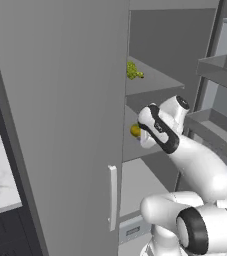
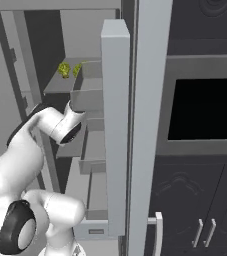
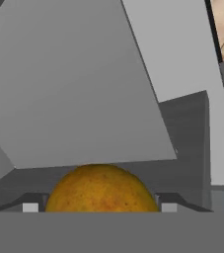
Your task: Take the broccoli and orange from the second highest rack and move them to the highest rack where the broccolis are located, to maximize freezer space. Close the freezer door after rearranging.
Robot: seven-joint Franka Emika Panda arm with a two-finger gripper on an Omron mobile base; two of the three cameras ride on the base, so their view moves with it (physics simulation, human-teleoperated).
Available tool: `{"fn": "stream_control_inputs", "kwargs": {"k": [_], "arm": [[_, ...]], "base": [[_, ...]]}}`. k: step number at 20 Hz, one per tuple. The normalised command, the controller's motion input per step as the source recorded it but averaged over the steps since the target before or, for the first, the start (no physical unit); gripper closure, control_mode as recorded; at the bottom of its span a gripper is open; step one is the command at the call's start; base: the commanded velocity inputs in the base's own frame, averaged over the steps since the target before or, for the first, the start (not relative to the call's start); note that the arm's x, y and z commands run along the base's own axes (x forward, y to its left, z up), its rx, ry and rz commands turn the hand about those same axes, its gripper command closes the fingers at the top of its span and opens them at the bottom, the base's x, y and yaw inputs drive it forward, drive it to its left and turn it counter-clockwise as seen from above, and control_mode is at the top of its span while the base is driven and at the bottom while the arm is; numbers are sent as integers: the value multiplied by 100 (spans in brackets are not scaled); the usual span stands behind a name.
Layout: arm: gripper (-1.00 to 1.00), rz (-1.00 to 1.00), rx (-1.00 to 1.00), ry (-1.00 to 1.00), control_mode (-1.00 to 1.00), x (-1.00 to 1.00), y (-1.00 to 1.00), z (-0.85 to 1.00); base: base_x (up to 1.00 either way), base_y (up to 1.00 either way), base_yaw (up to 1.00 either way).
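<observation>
Pincer at the orange, second highest rack of the freezer (image 1: 60,100).
In the hand view the orange (image 3: 101,190) sits between the 2 finger tips (image 3: 30,207) of the pincer (image 3: 99,207), spread wide; contact cannot be told. The broccolis (image 1: 133,70) lie on the rack above, the orange (image 1: 135,130) below them.

Arm (image 1: 205,170): glossy white rounded shell segments, smooth and bulbous, with no visible cables or screws, and a printed marking on the black wrist band. Joints carry dark, near-black caps and rings: a round black disc at the lower joint, a long black band along the wrist link, and a small dark cap on the white cylindrical end segment. Claw (image 3: 99,206): two small dark fingertips (image 3: 168,201), each carrying a small pale grey square pad.
</observation>
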Motion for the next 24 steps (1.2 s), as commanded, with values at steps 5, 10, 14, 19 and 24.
{"fn": "stream_control_inputs", "kwargs": {"k": [5, 10, 14, 19, 24], "arm": [[100, 0, 0, -1, -100, -59, -3, 73], [100, 0, 0, 0, -100, -53, -7, 73], [100, 0, -1, -2, -100, -44, -8, 76], [100, 0, 0, -5, -100, -29, -12, 84], [100, 0, 0, 0, -100, -7, -8, 78]], "base": [[0, 0, 0], [0, 0, 0], [0, 0, 0], [0, 0, 0], [0, 0, 0]]}}
